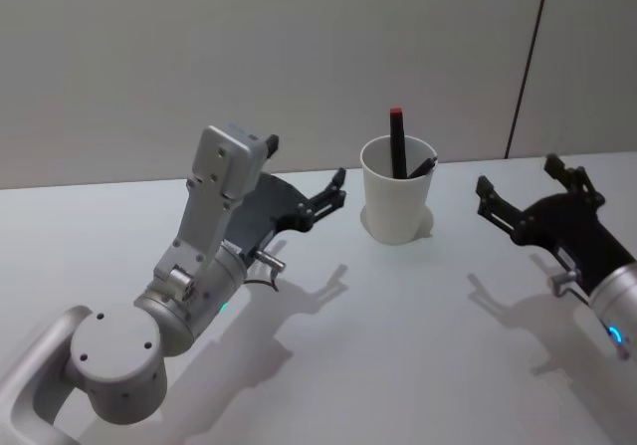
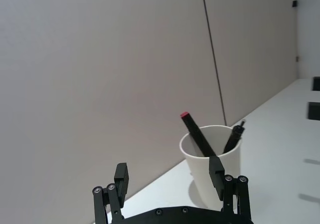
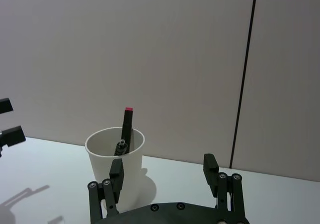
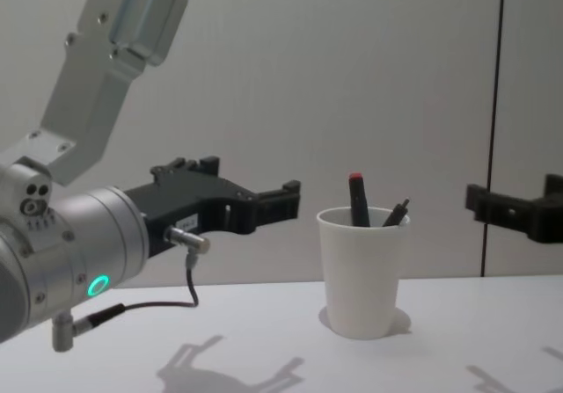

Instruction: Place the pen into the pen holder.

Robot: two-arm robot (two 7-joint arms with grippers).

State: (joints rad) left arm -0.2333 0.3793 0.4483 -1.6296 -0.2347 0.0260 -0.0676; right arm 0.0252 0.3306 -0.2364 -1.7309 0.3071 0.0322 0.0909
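Two pens in the cup

The pen (image 1: 398, 142) with a red tip stands inside the cup (image 1: 396, 203) on the table (image 1: 398, 345). Left gripper (image 1: 333, 193) and right gripper (image 1: 520, 192) hang beside it, fingers wide, empty.

My head camera looks forward and down on the white table (image 1: 398, 365), with my left gripper (image 1: 336, 188) and right gripper (image 1: 518, 188) reaching in from either side. My chest camera sits lower and looks level across the table, seeing things side-on. Each wrist camera peers out between its own fingers toward the grey wall (image 3: 150, 48). All four views share the pen holder (image 1: 397, 201), which stands near in both wrist views and at middle distance from my head.
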